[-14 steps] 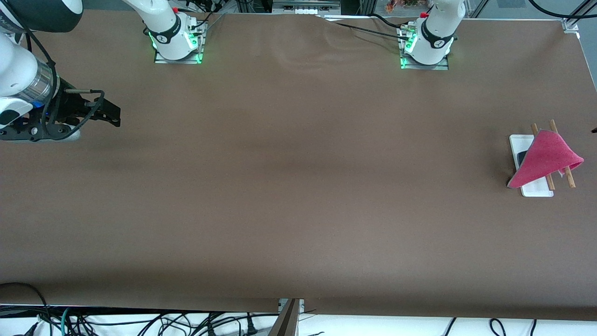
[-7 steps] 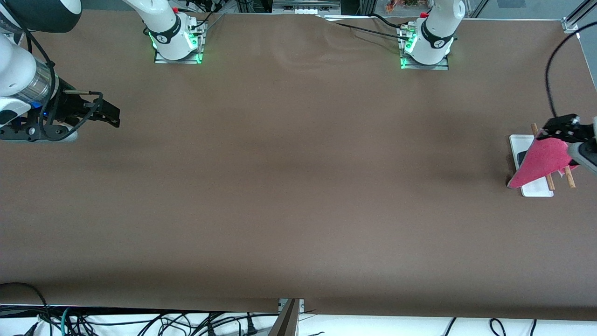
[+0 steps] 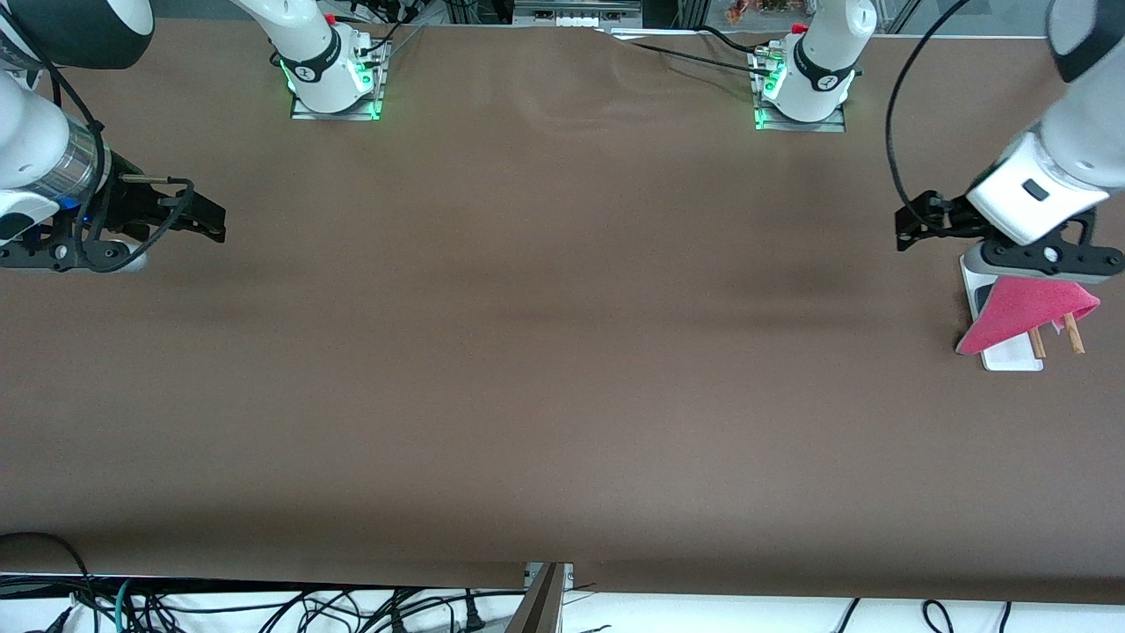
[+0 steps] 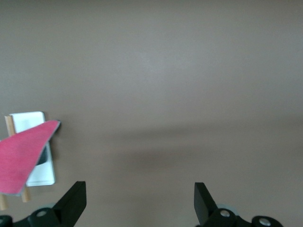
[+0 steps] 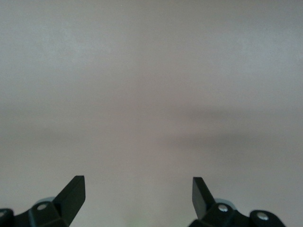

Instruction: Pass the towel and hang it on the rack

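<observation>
In the front view the left gripper (image 3: 914,224), only partly in view a second ago, now hovers spread wide beside the pink towel (image 3: 1024,312) draped over the rack (image 3: 1011,356), while the right gripper (image 3: 206,220) waits spread; the left wrist view shows towel and rack unmoved.

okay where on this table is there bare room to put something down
Nearly all of the table is bare, from the open, empty right gripper across to the rack. It is crowded only at the left arm's end: the towel drapes the rack, with the open, empty left gripper beside it.
</observation>
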